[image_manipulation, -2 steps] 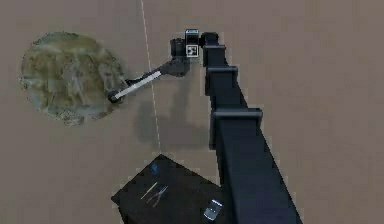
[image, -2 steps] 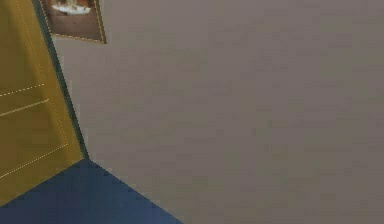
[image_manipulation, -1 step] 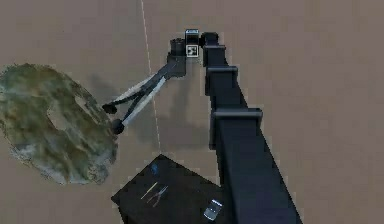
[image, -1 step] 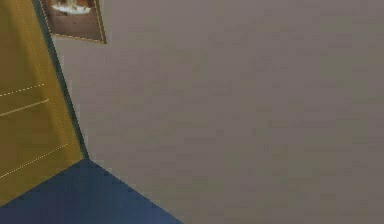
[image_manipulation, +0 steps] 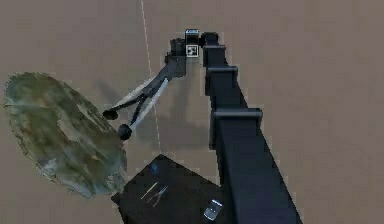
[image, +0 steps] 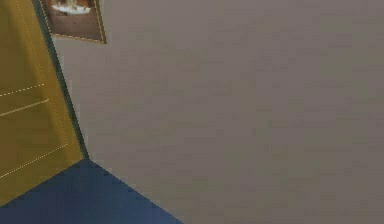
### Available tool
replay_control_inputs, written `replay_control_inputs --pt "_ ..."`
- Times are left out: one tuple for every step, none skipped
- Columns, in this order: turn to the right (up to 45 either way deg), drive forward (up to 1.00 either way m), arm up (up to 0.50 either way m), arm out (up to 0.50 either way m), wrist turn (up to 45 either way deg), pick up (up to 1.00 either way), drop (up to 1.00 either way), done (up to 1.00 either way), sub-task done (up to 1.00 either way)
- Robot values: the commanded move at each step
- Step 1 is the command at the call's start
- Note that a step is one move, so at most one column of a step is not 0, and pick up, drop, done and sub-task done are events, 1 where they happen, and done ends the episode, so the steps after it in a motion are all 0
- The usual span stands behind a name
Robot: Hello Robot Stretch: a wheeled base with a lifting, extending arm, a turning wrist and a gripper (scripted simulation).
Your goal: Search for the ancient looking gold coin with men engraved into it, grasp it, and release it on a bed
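No readable text.
The framed picture (image: 74, 18) and the arm's white squares (image_manipulation: 179, 47) carry marks, none legible as words.

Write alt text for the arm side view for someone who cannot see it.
The gripper holds a large round disc, mottled green and gold, at the view's left against a plain brown wall. The dark arm rises from the bottom edge to two small white squares near the top.

A yellow wooden panel (image: 30, 100) meets a taupe wall (image: 240, 110) bearing a dark-framed picture (image: 75, 20) (top cut off), above deep blue floor (image: 80, 200). A black flat-topped stand (image_manipulation: 182, 184) carries thin pens (image_manipulation: 152, 190) and a small light-grey slab (image_manipulation: 210, 212).
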Motion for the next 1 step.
replay_control_inputs --pt "0.0 0.0 0.0 -0.44 0.0 0.0 0.0 0.0 0.0"
